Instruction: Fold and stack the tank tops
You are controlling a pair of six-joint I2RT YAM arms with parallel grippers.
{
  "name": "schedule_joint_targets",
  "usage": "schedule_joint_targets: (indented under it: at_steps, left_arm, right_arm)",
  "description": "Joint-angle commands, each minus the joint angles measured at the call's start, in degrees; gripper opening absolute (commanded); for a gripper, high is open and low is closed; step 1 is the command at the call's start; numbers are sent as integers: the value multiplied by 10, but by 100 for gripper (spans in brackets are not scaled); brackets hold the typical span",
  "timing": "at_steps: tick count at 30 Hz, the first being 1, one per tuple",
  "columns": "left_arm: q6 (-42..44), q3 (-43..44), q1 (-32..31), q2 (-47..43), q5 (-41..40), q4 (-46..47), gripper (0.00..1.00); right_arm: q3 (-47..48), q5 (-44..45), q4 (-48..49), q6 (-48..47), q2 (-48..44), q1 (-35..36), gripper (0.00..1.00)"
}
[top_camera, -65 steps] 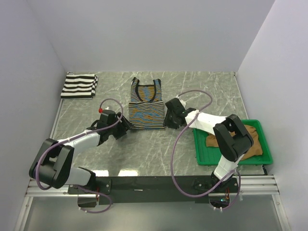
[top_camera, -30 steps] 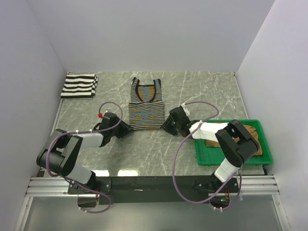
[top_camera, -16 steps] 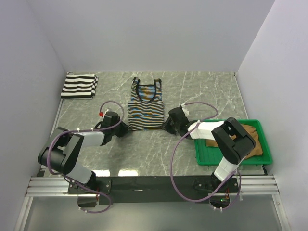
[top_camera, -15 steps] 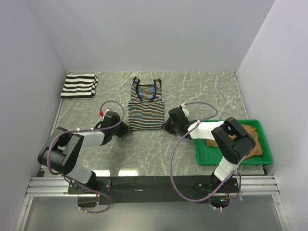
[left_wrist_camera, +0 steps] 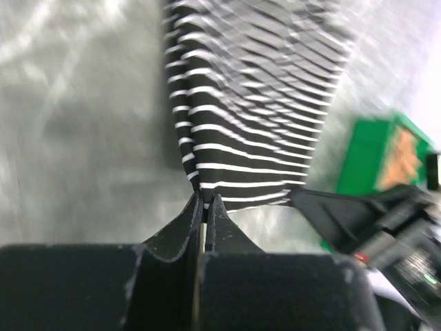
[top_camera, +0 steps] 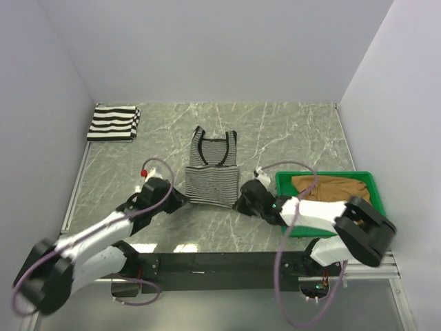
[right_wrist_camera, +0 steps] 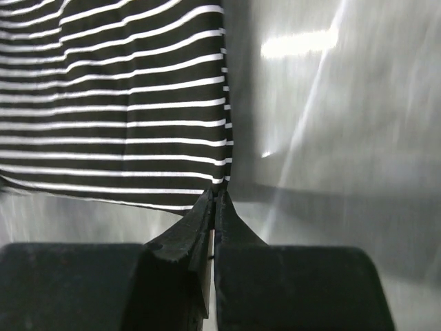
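Both grippers are clamped tight: the left gripper (left_wrist_camera: 204, 198) pinches the near-left hem corner of the thin-pinstriped cloth tank top (top_camera: 212, 176), and the right gripper (right_wrist_camera: 215, 195) has its near-right corner. That top lies spread just left of the green plastic tray (top_camera: 331, 175). The plain tan-brown cloth top (top_camera: 334, 187) sits inside the tray. The folded wide black-and-white striped top (top_camera: 114, 123) lies far left of it.

Blur smears the pinstriped top (left_wrist_camera: 255, 103) and green tray (left_wrist_camera: 363, 157).
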Motion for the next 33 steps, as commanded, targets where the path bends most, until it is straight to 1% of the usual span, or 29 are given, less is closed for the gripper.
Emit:
schedule_joint_targets:
  at_steps: [1,3,4,5,7,9,11,14,16,17,18,19,20,21,22,23,24,25,27,28,30,33]
  left_arm:
    - [-30,-31,-41,-157,-40,-138,1]
    - [-52,-36,-53,-218,-36,-179,1]
    - [-57,-33,-63,-267,-34,-214,1]
    - [-67,-28,-68,-286,-33,-232,1]
    - [-74,0,-77,-322,-33,-273,1]
    - [-71,25,-77,-326,-37,-290,0]
    - [-61,69,-77,-311,-43,-301,1]
    - [-41,128,-77,-264,-59,-293,0]
    - [-29,165,-76,-216,-79,-282,1]
    - [-16,178,-74,-197,-85,-273,1]
    - [-9,189,-69,-178,-90,-256,0]
    - [-4,211,-62,-139,-87,-246,0]
    - [9,221,-52,-121,-77,-233,1]
    - [14,228,-38,-100,-63,-199,1]
    - [20,237,-7,-63,-30,-181,1]
    - [24,240,9,-43,-14,-162,1]
    - [27,244,25,-22,6,-140,1]
    - [30,257,56,23,22,-106,1]
    - [42,286,74,68,51,-101,1]
    - [54,315,82,97,61,-113,0]
    - [57,321,82,100,64,-112,1]
    - [50,279,82,55,66,-115,1]
  right_arm:
    - [-40,41,-52,40,-78,68,0]
    - [-49,51,-87,71,-127,104,0]
    - [-49,57,-102,81,-143,120,0]
    - [-46,66,-117,100,-170,152,0]
    - [-31,71,-158,113,-195,167,0]
    - [-17,71,-186,116,-225,171,0]
    - [22,77,-217,107,-245,169,0]
    - [88,95,-243,77,-236,156,0]
    - [131,79,-251,53,-219,116,0]
    - [144,56,-252,42,-199,97,0]
    - [154,43,-245,20,-189,65,0]
    - [168,25,-238,9,-169,42,0]
    - [173,-18,-229,-8,-159,22,0]
    - [179,-38,-212,-17,-149,2,0]
    - [193,-50,-207,-24,-126,-35,0]
    - [201,-63,-203,-37,-111,-52,0]
    - [211,-99,-198,-44,-96,-71,0]
    - [229,-114,-197,-49,-65,-99,0]
    - [244,-145,-195,-57,-42,-116,0]
    - [252,-147,-195,-59,-34,-118,0]
    - [248,-148,-188,-63,-37,-118,0]
    - [206,-158,-166,-49,-67,-115,0]
